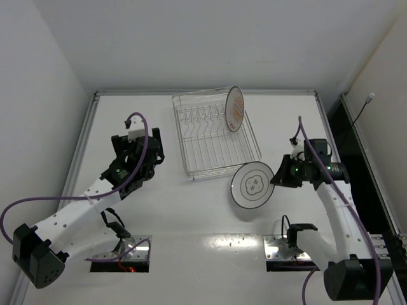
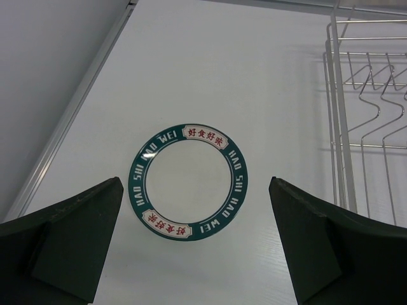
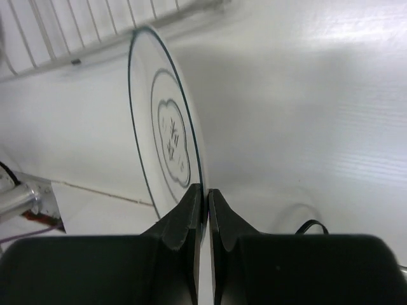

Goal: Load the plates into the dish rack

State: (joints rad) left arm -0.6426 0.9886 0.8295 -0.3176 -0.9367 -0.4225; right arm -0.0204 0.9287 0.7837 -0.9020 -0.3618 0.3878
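The dish rack (image 1: 222,171) stands at the middle back of the table. The orange-red-rimmed plate (image 1: 235,108) stands upright in the rack at its far right end. My right gripper (image 1: 275,178) is shut on the right edge of the dark-rimmed plate (image 1: 252,185), which is held tilted just off the rack's near right corner. In the right wrist view the gripper (image 3: 205,200) pinches the rim of this plate (image 3: 168,136), with the rack (image 3: 76,32) beyond it. My left gripper (image 1: 147,145) is open and empty left of the rack; the left wrist view shows its wide-apart gripper (image 2: 196,241).
A green ring with white lettering (image 2: 236,175) lies flat on the table under the left gripper. The rack's left wall (image 2: 340,127) is to its right. A raised table edge (image 2: 70,121) runs along the left. Two base plates (image 1: 289,248) sit at the near edge.
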